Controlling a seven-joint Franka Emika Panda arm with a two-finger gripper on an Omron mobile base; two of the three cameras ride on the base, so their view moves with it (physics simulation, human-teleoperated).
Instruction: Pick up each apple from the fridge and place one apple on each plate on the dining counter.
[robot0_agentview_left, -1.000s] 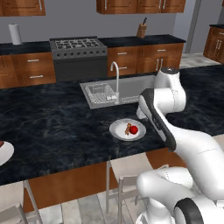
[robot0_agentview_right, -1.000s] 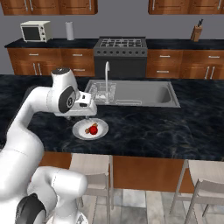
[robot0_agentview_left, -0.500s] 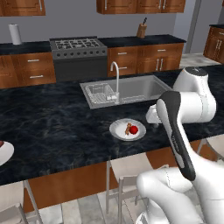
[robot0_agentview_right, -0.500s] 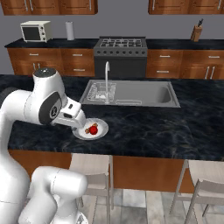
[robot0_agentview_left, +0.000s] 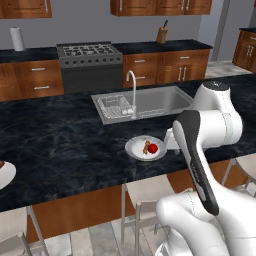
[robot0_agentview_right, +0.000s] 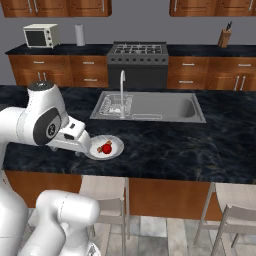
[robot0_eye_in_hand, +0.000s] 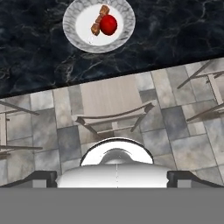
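In the left base view a red apple (robot0_agentview_left: 152, 148) lies on a white plate (robot0_agentview_left: 134, 148) on the dining counter (robot0_agentview_left: 60, 145), just beside the arm's wrist. The right base view shows the pincer (robot0_agentview_right: 80, 145) only seeming to touch that plate's rim; whether it's open or closed, I cannot tell. From the hand view the plate sits far ahead. One apple looks delivered; next comes fetching the other from the fridge.

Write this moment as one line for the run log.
apple: on plate | plate: dining counter, before sink | pincer: state unclear | second plate: left edge
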